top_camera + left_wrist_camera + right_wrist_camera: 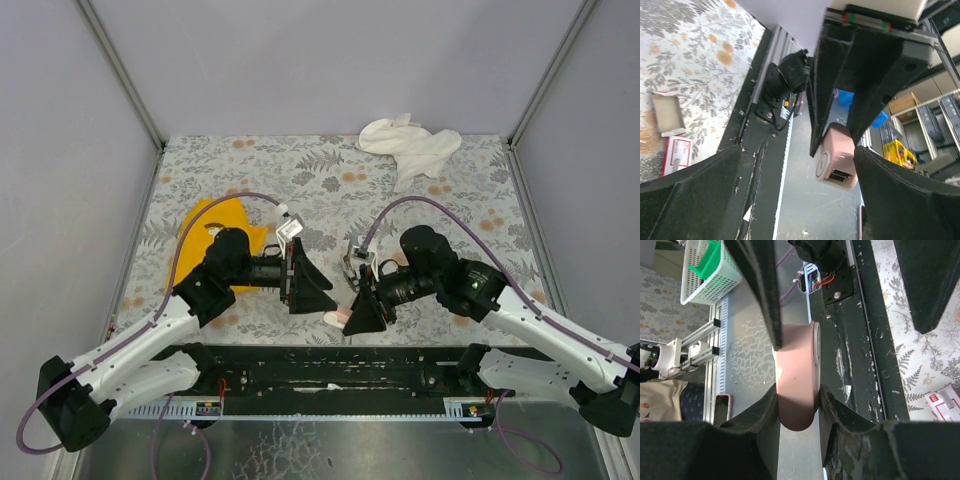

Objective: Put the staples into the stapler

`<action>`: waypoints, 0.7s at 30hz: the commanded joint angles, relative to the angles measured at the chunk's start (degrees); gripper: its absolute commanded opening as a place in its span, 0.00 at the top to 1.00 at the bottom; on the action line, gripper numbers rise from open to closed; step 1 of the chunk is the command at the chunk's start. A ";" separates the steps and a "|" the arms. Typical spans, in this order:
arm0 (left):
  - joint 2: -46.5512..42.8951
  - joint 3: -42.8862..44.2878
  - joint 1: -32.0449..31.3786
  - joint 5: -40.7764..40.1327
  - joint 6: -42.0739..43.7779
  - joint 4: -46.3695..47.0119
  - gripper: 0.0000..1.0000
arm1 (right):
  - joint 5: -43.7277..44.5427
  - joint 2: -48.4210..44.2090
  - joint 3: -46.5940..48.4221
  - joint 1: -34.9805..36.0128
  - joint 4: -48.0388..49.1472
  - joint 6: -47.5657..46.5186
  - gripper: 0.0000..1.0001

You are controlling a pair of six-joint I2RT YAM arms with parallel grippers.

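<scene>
The right claw (797,407) pinches the pink stapler (796,365) between narrow jaws, raised at the near edge of the surface (450,190). The left claw (797,160) gapes wide and empty, facing the stapler's end. The staples box (677,152) lies on the surface, its tray (666,111) out beside it. Neither claw holds a strip, and the stapler's channel is hidden, so loading appears not yet done

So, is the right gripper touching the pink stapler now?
Touching. The right wrist view shows the stapler pinched between both fingers of the right gripper, with no gap on either side.
</scene>
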 commanded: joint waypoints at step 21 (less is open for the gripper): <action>1.38 0.22 -5.84 7.66 2.80 0.60 0.52 | -3.48 4.60 5.61 -0.55 -2.98 -1.01 1.00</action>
